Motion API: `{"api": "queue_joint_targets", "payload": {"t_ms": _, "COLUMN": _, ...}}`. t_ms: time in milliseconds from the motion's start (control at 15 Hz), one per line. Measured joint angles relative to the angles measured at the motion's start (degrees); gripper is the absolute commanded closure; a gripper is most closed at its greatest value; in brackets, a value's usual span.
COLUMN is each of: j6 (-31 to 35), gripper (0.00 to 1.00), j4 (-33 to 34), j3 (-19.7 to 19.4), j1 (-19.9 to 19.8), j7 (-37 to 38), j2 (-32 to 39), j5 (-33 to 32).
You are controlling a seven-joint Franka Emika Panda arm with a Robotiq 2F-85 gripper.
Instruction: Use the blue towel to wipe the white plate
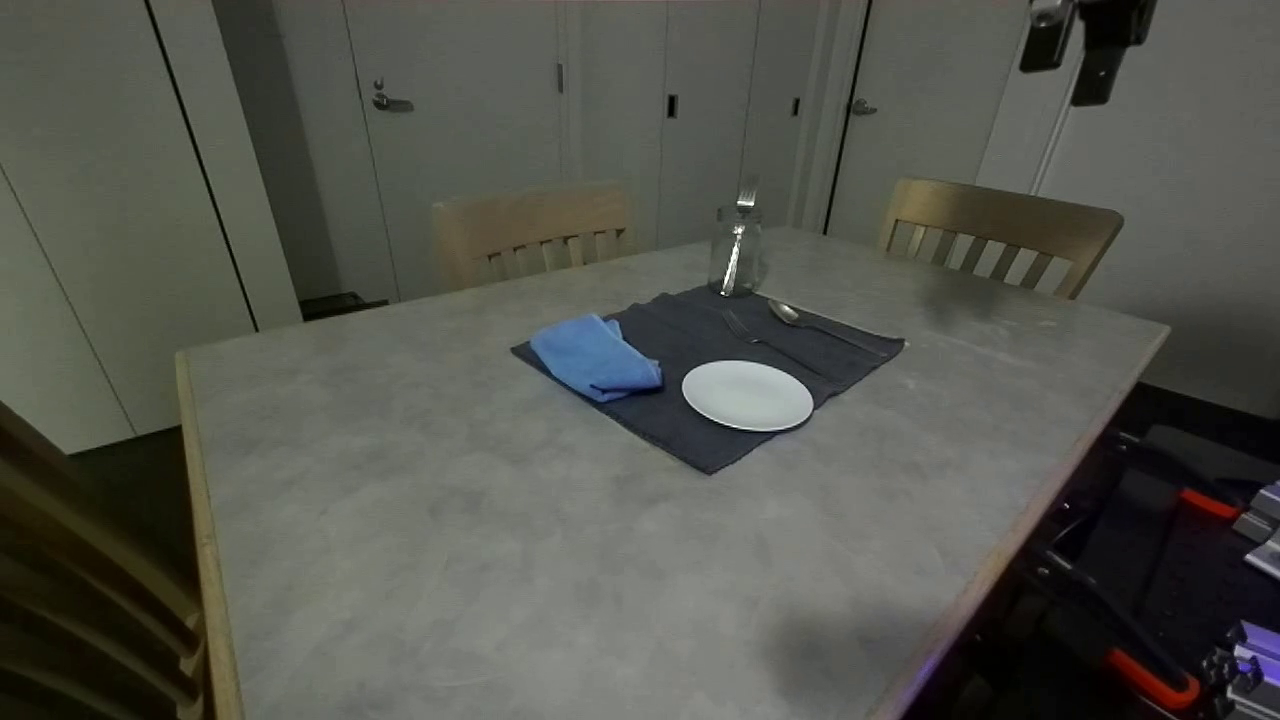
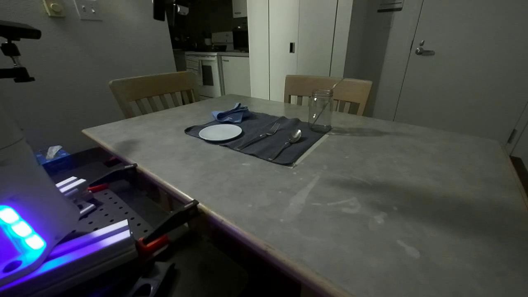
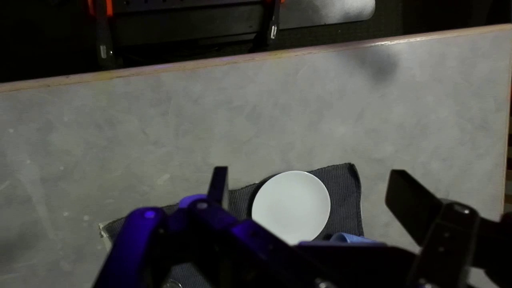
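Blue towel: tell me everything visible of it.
The blue towel looks like soft, plain cloth, loosely folded, with bunched edges showing in both exterior views. It lies on the dark placemat near one edge, beside the white plate, with a strip of placemat between them in an exterior view. Only the placemat visibly touches it; the fingers are well clear. The wrist view shows just a sliver of it; its underside is hidden.

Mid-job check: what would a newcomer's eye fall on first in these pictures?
Probably the blue towel, folded at one corner of the dark placemat, and the white plate beside it, also on the placemat. In an exterior view, glowing lights on the arm's base stand out at the lower left.
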Motion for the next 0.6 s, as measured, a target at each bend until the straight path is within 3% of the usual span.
{"api": "queue_joint_targets", "payload": {"t_ms": 600, "j6": 1.2, "gripper": 0.00, "j4": 2.9, "j3": 1.6, "j1": 0.0, "j7": 0.0, "j2": 3.4, "j5": -1.1}}
